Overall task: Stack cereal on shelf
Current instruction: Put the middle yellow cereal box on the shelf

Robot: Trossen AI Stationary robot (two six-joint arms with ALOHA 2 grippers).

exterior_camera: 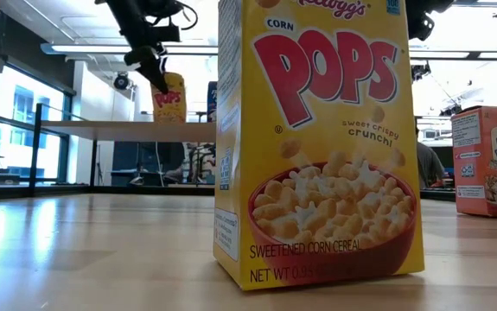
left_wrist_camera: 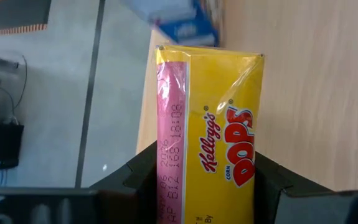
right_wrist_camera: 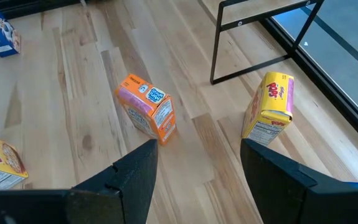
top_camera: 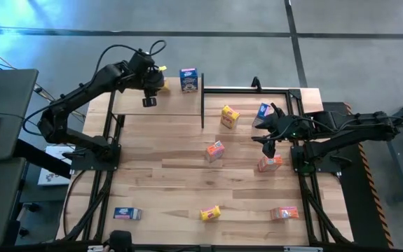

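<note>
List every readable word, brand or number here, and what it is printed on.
"CORN POPS", "sweet crispy crunch!", "SWEETENED CORN CEREAL": front yellow box.
"Frosted Mini Wheats": orange-red box.
"Kellogg's CORN POPS", with a date stamp I can't read surely: yellow box in the left end effector.
"POPS": other yellow boxes.

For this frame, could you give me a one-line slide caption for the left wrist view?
Left hand shut on a yellow Corn Pops box above the light-wood shelf, a blue cereal box beyond it.

Left gripper (top_camera: pixel 155 85) over shelf (top_camera: pixel 173 105)
</note>
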